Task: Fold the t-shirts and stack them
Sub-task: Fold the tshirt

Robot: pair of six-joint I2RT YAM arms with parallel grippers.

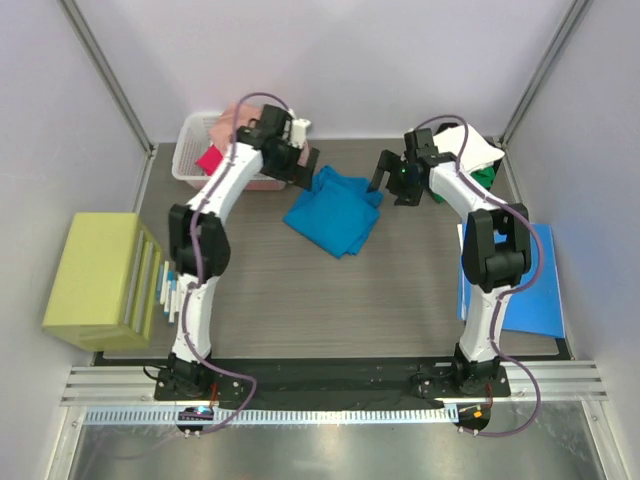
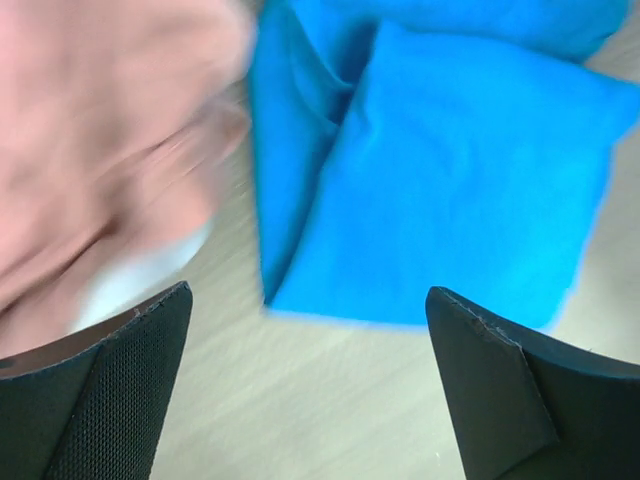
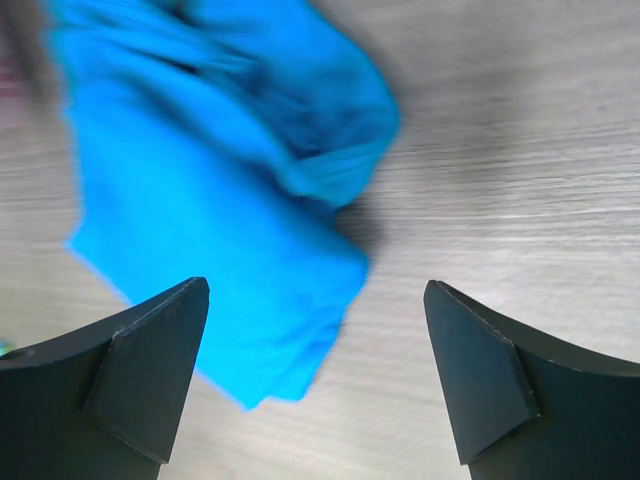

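Observation:
A bright teal-blue t-shirt [image 1: 335, 210] lies loosely folded and rumpled on the table at the back middle. It also shows in the left wrist view [image 2: 450, 180] and in the right wrist view [image 3: 210, 200]. My left gripper [image 1: 302, 166] is open and empty just above the shirt's back left edge, open also in its own view [image 2: 310, 310]. My right gripper [image 1: 393, 182] is open and empty just right of the shirt, with the shirt's corner between its jaws in its own view [image 3: 315, 300]. A salmon pink t-shirt [image 2: 100, 130] lies to the left.
A white basket [image 1: 190, 150] at the back left holds the pink shirt [image 1: 240, 110] and a magenta-red one [image 1: 210, 158]. White [image 1: 470, 145] and green [image 1: 485, 175] shirts are heaped at the back right. A stiff blue sheet [image 1: 520, 290] lies right, a yellow-green block [image 1: 95, 280] left.

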